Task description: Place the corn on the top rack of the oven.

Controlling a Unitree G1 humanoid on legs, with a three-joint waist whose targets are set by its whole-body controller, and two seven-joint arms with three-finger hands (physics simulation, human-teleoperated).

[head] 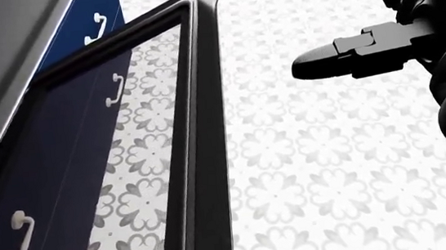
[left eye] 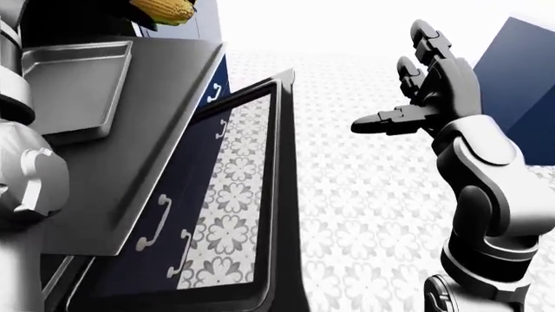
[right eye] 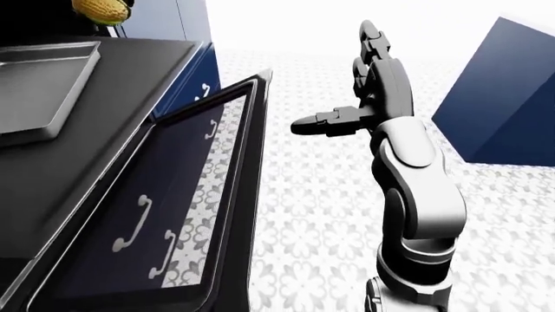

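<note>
Corn [left eye: 163, 10] sits at the top left edge of the left-eye view, yellow cob against something dark; what supports it is cut off by the frame. Below it a grey tray [left eye: 73, 88] lies on the dark desk [left eye: 164, 136]. Oven door [left eye: 239, 195] hangs open, navy drawers with curved handles and the patterned floor [left eye: 364, 195] visible through its glass. Right hand [left eye: 416, 84] is raised above the floor, fingers close together, thumb out sideways, gripping nothing, well apart from the corn. Left hand: only grey arm parts show at the left edge; cannot tell its state.
</note>
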